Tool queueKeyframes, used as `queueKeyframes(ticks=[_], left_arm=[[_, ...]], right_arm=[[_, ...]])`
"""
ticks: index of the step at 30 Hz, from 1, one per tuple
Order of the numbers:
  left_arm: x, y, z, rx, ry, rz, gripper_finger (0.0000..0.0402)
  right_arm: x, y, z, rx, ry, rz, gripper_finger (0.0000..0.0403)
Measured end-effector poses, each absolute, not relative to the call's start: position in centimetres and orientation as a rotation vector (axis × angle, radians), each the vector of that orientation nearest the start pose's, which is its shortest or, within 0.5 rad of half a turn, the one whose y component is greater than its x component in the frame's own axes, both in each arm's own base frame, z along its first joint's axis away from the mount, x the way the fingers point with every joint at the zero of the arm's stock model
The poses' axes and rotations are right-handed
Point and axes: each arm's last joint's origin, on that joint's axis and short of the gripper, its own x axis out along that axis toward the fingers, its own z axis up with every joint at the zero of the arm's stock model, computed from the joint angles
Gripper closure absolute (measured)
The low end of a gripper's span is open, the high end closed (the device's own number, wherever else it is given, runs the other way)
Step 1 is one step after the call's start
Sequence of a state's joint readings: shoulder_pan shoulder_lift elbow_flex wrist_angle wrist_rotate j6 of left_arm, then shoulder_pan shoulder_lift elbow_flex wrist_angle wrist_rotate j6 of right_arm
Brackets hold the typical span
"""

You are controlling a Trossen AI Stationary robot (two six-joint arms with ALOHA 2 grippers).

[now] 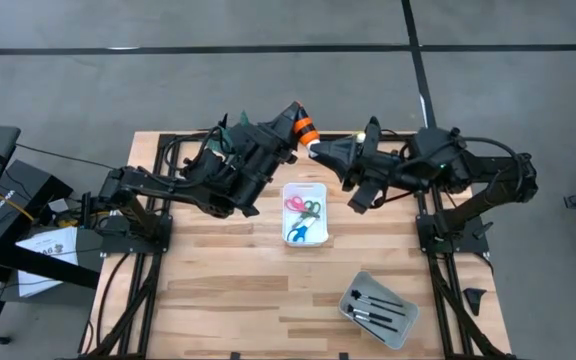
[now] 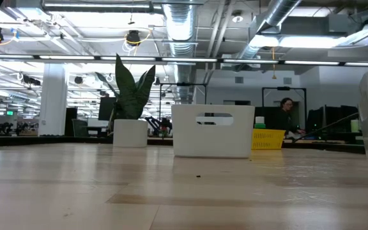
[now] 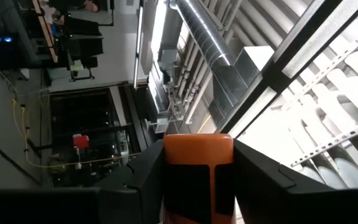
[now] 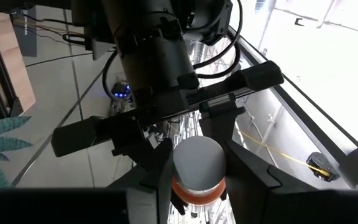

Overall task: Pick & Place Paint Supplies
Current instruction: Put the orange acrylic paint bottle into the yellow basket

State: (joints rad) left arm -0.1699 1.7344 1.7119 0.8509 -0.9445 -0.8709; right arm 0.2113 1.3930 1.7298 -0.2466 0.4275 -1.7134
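An orange paint bottle [image 1: 306, 129] with a white cap is held in the air over the table's far edge, between my two grippers. My left gripper [image 1: 295, 122] is opening around its orange end, and my right gripper [image 1: 319, 150] is shut on its white-capped end. The two grippers face each other. Small scissors [image 1: 304, 212] with pink, green and blue handles lie in a white tray [image 1: 320, 190]. Thin dark brushes [image 1: 376, 312] lie in a grey tray [image 1: 400, 338]. My left gripper has the bottle's orange body [image 3: 197, 149] between its two fingers, coming from the table's left and slanting upward. The bottle is clear of the table. My right gripper pinches the white cap end [image 4: 196, 158], just above an orange ring, between its two fingers, coming from the table's right.
The white tray [image 2: 213, 131] stands at mid-table below the grippers, and the grey tray sits near the right front corner. On the table near the far edge are a potted plant [image 2: 133, 96] and a yellow tray [image 2: 267, 137]. A person sits far back in the room [image 2: 286, 112].
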Motion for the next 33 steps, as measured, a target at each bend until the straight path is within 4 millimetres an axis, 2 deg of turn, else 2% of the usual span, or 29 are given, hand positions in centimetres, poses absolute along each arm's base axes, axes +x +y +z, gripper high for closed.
queueKeyframes(ticks=[5, 9, 13, 17, 24, 29, 33], left_arm=[[36.6, -4.1, 48.2, -1.155, -0.987, 0.365, 0.0205], [36.5, -4.6, 48.3, -1.049, -0.945, 0.363, 0.0161], [34.9, -5.0, 49.0, -0.918, -0.901, 0.388, 0.0126], [32.6, -5.3, 48.9, -0.64, -0.757, 0.475, 0.0115], [27.8, -5.3, 47.6, -0.071, -0.264, 0.489, 0.0129], [24.9, -4.3, 47.0, 0.063, -0.04, 0.46, 0.0139], [23.7, -3.3, 46.1, 0.132, 0.098, 0.48, 0.0139]], right_arm=[[27.4, 5.0, 51.2, -1.662, 0.108, -0.262, 0.0295], [26.9, 5.0, 52.2, -1.623, 0.049, -0.335, 0.0295], [25.3, 4.7, 53.9, -1.545, 0.012, -0.416, 0.0295], [23.7, 4.2, 55.2, -1.362, -0.025, -0.459, 0.0295], [20.5, 2.6, 57.1, -0.909, -0.092, -0.435, 0.0295], [20.0, 1.3, 56.6, -0.609, -0.039, -0.372, 0.0295], [20.1, 0.4, 55.2, -0.37, 0.06, -0.351, 0.0295]])
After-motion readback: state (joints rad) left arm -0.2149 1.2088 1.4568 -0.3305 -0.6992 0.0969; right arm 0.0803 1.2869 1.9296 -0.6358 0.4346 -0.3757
